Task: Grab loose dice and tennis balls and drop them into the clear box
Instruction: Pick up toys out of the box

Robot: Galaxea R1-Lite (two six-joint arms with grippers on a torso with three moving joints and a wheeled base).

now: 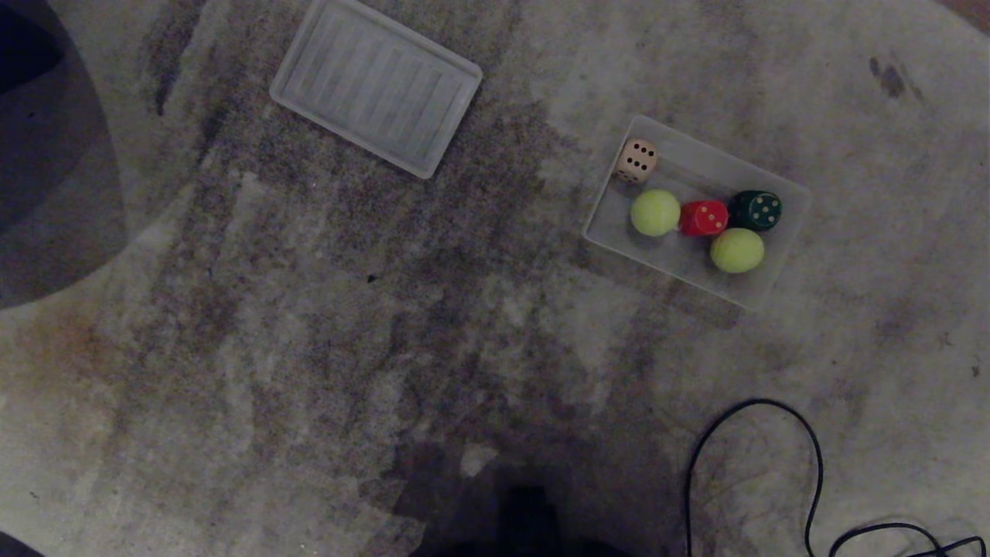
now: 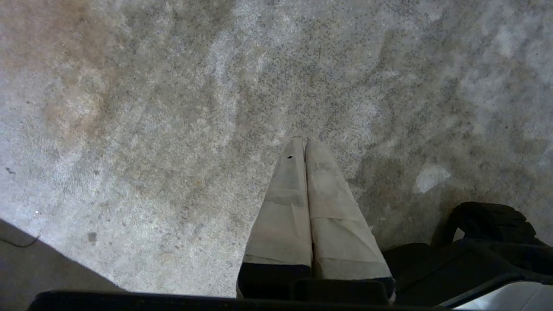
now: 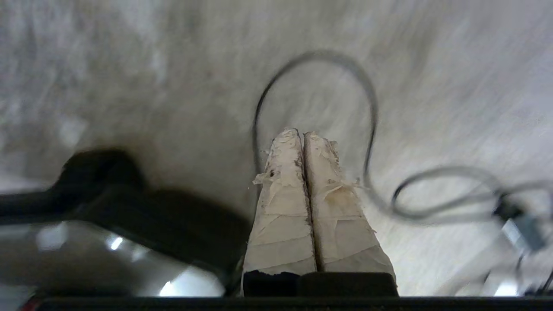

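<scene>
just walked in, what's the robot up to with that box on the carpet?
Nothing is being handled right now. The clear box on the carpet holds two tennis balls, a beige die, a red die and a dark green die. No loose ones show on the carpet. The left end effector and right end effector are both shut and empty, over bare carpet and a black cable.

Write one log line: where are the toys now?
clear box: beige die, red die, green die, two tennis balls inside | lid apart

Left gripper cream-taped tapered fingers, right gripper frayed tape, black bases
</scene>
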